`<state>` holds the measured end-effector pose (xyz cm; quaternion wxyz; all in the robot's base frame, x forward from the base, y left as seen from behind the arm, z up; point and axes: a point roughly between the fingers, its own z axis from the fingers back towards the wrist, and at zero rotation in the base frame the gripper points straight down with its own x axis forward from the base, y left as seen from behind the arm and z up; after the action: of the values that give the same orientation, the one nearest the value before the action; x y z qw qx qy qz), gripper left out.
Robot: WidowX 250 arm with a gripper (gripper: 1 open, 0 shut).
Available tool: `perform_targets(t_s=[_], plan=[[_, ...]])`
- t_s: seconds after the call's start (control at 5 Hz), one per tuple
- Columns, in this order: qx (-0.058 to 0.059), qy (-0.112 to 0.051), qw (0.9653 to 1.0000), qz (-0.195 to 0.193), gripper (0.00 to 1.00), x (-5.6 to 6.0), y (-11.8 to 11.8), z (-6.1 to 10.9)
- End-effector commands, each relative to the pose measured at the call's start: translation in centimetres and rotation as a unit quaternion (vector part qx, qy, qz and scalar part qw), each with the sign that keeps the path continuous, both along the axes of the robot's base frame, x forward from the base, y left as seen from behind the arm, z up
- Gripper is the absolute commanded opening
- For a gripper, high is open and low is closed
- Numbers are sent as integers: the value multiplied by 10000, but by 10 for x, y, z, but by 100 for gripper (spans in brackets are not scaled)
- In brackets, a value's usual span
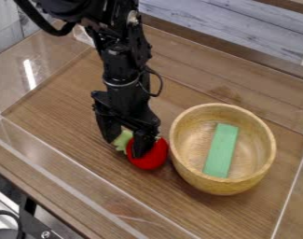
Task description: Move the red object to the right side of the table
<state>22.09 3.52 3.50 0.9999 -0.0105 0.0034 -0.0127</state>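
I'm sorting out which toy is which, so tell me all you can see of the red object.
The red object looks like a small, rounded toy strawberry, bright red with a pale green leafy tuft on its upper left. Its material can't be told for certain. It sits on the wood-grain table, just left of the wooden bowl's rim in the picture, close to it. The open pincer comes down over it from above, hiding part of its top; whether they touch can't be told.
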Motion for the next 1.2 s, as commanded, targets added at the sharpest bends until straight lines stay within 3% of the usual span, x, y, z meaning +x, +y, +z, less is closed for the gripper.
perform_targets(t_s=[0.0,1.0], plan=[[55,-127,9999,-44,100,5,1,1],[112,-249,9996,21,100,11,9,-1]])
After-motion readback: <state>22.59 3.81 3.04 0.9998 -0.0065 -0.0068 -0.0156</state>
